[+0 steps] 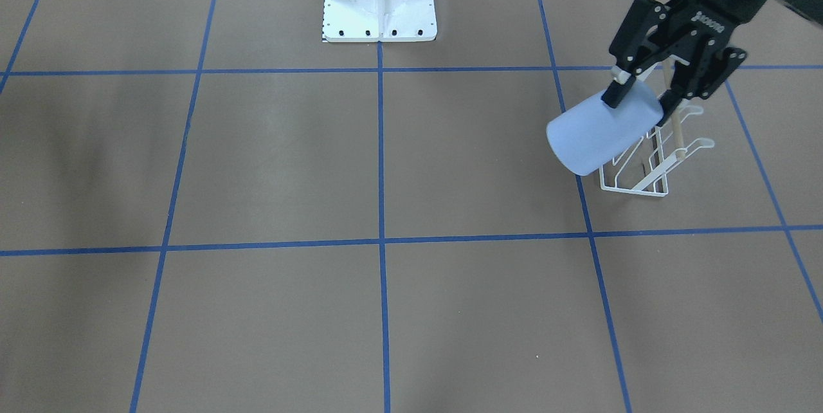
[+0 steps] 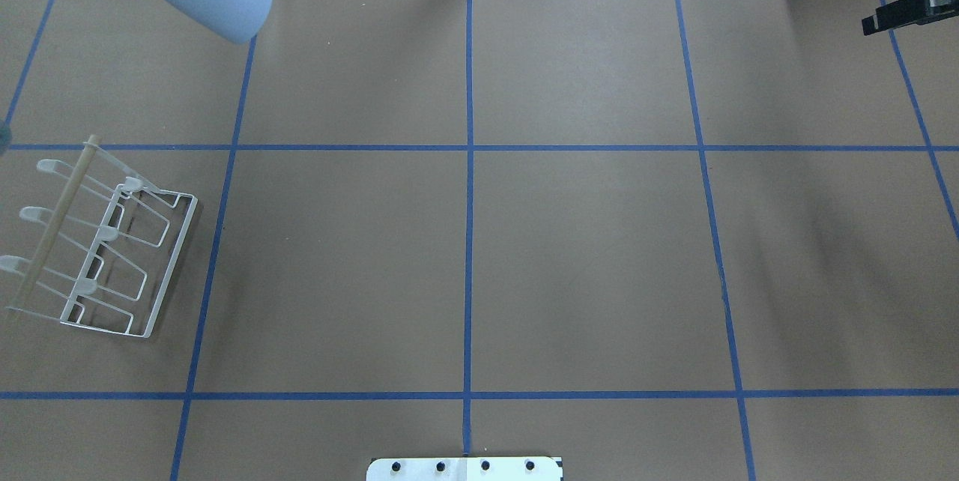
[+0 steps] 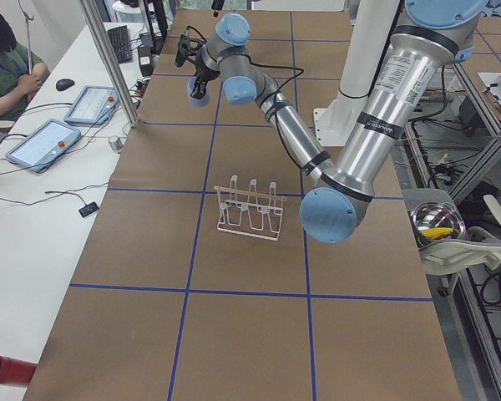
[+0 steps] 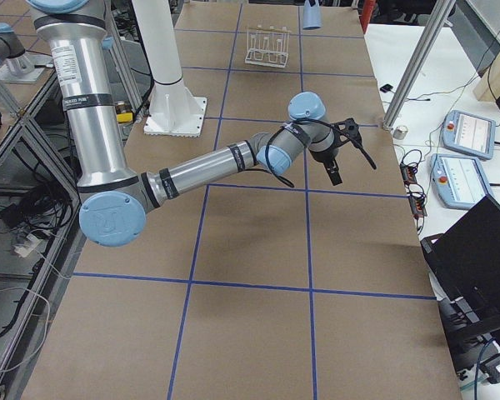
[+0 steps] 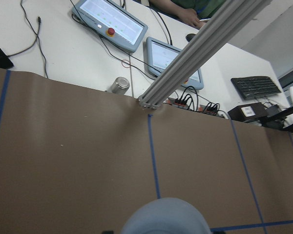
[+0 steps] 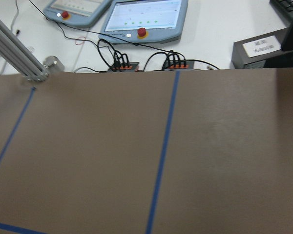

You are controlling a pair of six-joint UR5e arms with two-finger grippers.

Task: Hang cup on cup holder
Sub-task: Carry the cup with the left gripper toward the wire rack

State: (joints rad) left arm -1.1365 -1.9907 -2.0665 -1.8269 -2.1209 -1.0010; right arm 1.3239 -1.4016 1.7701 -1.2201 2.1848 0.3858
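Left hand (image 1: pixel 636 107) clenched on the cup (image 1: pixel 598 136), its black fingers (image 1: pixel 612 96) pinching the narrow closed end from either side. Cup is pale blue and tapered, carried in the air and tilted, with the wide mouth pointing away from the hand and towards the operators' side. Left side view shows it well above the table (image 1: pixel 321 162).

Cup holder (image 2: pixel 112 256) stands on the table on the robot's left, inside one square of the blue tape lines (image 1: pixel 380 143). It has a white wire frame; the wooden bar (image 2: pixel 56 222) runs along its outer side and the flat-tipped prongs (image 2: pixel 30 213) angle outward past it. No prong touches the cup. From the front-facing camera the cup overlaps the rack, but the overhead and side views show them well apart.

Left wrist camera catches only the cup's rounded blue edge at the bottom of the frame. Beyond it are brown table, an aluminium post (image 5: pixel 200 53) and teach pendants (image 5: pixel 112 22) on the white bench.

Right hand (image 2: pixel 880 19) hangs over the far right of the table, well apart from cup and rack. Cannot tell whether it is released or clenched.
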